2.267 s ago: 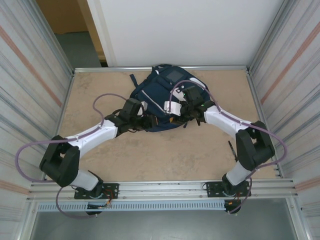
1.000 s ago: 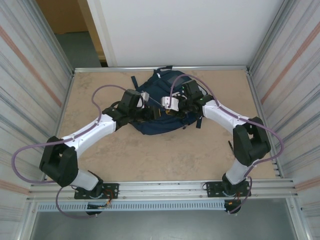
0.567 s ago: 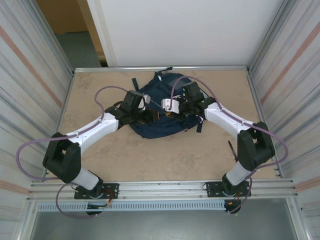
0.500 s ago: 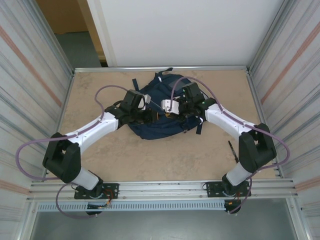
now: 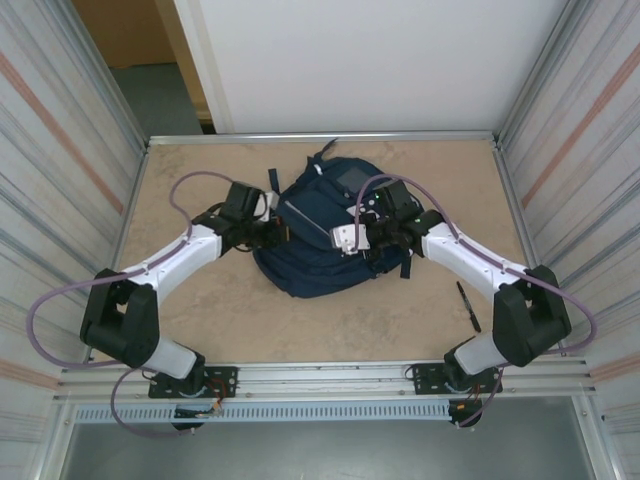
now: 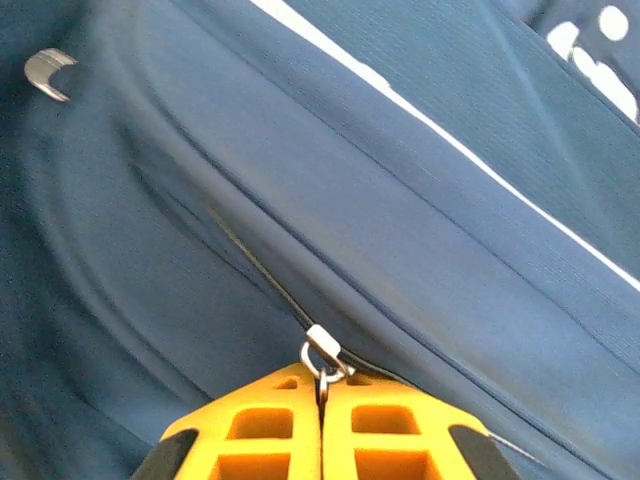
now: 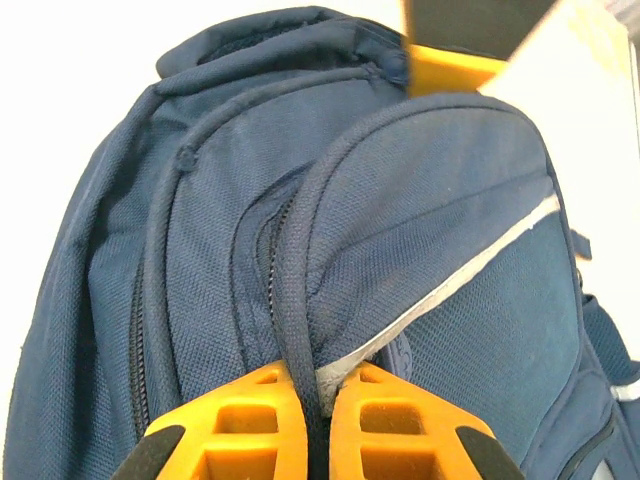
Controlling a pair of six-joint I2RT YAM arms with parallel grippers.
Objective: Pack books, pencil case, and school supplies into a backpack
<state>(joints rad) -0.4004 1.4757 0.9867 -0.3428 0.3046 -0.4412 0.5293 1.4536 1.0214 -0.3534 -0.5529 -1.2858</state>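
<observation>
Clenched jaws on both arms: the left gripper [image 6: 322, 405] pinches the small metal zipper pull [image 6: 322, 352] at the lower centre of its wrist view. The right gripper [image 7: 318, 405] bites the corded seam [image 7: 298, 300] of the backpack [image 7: 430, 220] at the bottom of its own view.

The step in hand looks like working the zipper, though the frames do not settle whether it is being opened or closed. To do it well, the left arm should draw the pull along the line of the teeth, low over the cloth and not upward, since so small a ring could slip from the pads. The right arm should hold its seam firmly as the counter-pull, so the fabric stays taut and the bag does not slide.

From above, a thin dark pen [image 5: 468, 305] lies on the table [image 5: 200, 310] at lower right, well apart from the bag and not yet packed. Farther back, the navy bag lies at the middle of the frame between the two arms. The wrist views give the grips, which the arms cover from above.
</observation>
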